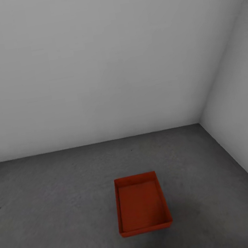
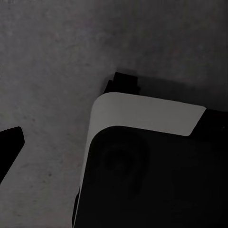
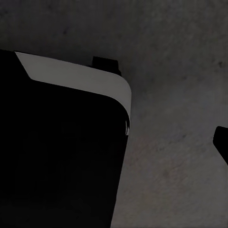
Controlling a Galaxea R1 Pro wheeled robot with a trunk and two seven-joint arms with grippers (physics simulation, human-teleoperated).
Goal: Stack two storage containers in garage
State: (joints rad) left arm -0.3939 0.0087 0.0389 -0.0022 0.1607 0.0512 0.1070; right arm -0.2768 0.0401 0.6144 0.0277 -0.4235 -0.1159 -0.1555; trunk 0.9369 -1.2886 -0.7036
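One red-orange storage container (image 1: 141, 203) sits open side up on the grey speckled garage floor (image 1: 54, 216), a little right of centre in the head view, and it is empty. In the left wrist view a single dark fingertip (image 2: 10, 141) pokes in at the frame edge over the concrete. The right wrist view likewise has one dark fingertip (image 3: 221, 140) at its edge. Nothing lies between the fingers of either gripper, and both hang low beside my base, away from the container.
Plain white walls (image 1: 90, 65) meet in a corner at the back right (image 1: 200, 121). My own black and white base (image 2: 152, 161) (image 3: 61, 142) takes up much of both wrist views. Bare concrete surrounds the container.
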